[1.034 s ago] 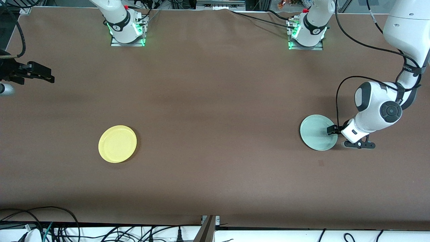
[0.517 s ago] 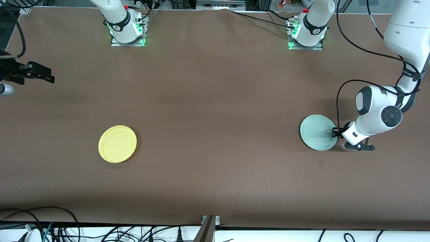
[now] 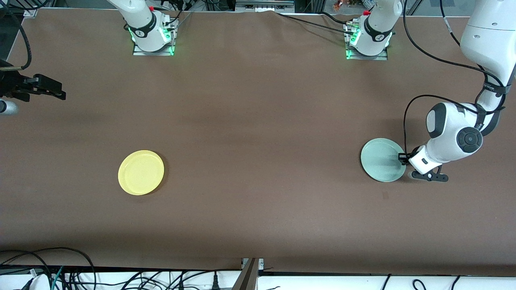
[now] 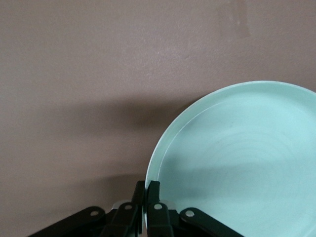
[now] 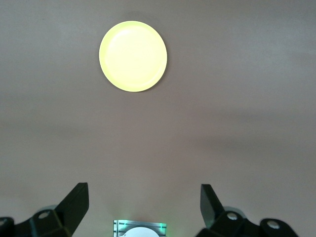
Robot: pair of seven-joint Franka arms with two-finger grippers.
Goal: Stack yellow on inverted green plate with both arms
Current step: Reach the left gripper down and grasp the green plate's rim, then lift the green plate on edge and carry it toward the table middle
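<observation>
Front view: left pincer (image 3: 402, 158) low (nipping green plate (image 3: 381, 160) rim), right waiting.

Yellow (image 3: 141, 172) on table (image 3: 258, 121) toward right arm's end; green plate (image 3: 382, 160) toward left arm's end.

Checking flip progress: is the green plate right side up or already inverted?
Right side up: the green plate shows its hollow inside and raised rim, pinched at its edge by the left pincer.

Brown table (image 3: 258, 133), two plates on it.
I see the yellow plate (image 3: 141, 172) lying flat toward the right arm's end and the green plate (image 3: 382, 159) toward the left arm's end, well apart.
</observation>
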